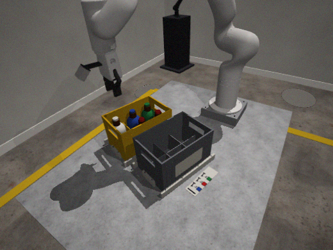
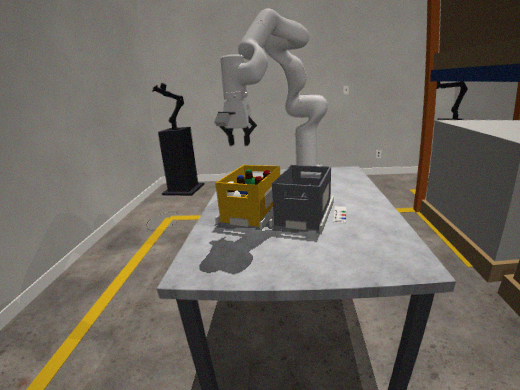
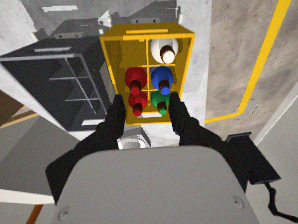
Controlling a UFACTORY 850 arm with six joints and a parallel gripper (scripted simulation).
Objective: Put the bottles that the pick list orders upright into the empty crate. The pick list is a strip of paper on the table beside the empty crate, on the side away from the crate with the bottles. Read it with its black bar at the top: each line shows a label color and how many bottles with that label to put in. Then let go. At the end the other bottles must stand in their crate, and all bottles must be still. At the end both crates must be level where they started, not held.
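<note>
A yellow crate [image 1: 138,126] holds a white bottle [image 1: 118,125], a blue bottle [image 1: 132,118], a green bottle [image 1: 147,112] and two red bottles [image 1: 157,112]; the wrist view shows them from above [image 3: 147,75]. The dark grey crate [image 1: 174,147] beside it has empty compartments. The pick list [image 1: 202,181] lies on the table by the grey crate, with green, red and blue squares. My gripper [image 1: 113,86] hangs open and empty, high above the far end of the yellow crate; it also shows in the exterior view [image 2: 239,136] and the wrist view [image 3: 146,112].
The arm's base [image 1: 225,110] stands on the table behind the grey crate. A black pedestal [image 1: 176,41] stands on the floor at the back. Both crates sit on pale trays. A large grey box [image 2: 475,185] stands right of the table.
</note>
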